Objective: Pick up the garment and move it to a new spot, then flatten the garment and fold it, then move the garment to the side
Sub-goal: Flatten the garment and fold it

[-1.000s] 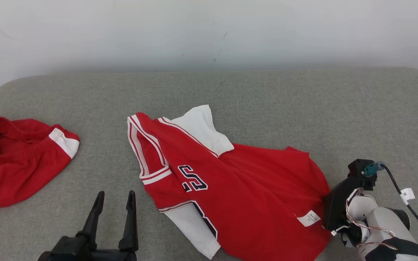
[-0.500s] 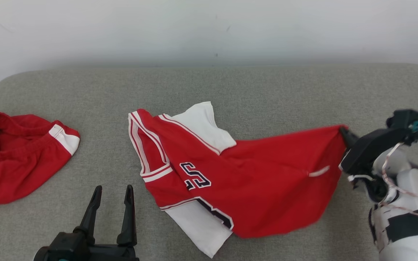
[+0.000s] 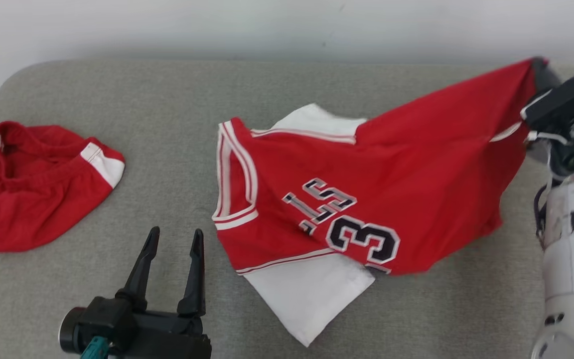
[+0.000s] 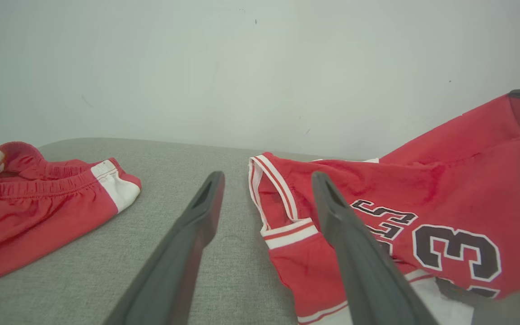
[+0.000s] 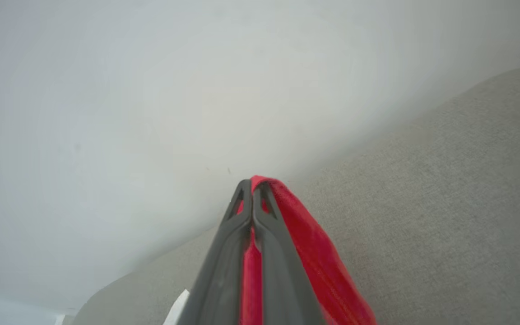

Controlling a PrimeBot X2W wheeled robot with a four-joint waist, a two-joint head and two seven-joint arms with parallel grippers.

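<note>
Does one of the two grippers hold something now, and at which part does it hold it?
The right gripper holds the red jersey by a bottom corner, pinched between its shut fingers. The left gripper is open and holds nothing.

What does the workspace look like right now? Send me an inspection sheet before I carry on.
Surface: grey padded surface, rounded corners, no stains seen.
Job's things: red jersey, one corner lifted up and to the right, the rest lying on the surface; the white sleeves and the number 3 show.
Clutter: red shorts, crumpled at the far left, apart from the jersey.
Grippers: left gripper open and empty, beside the jersey's left edge, not touching it; right gripper shut on the jersey's raised corner.
Cables: thin wires on the right wrist, close to the held cloth.
Surroundings: pale wall behind the surface; no person seen.
</note>
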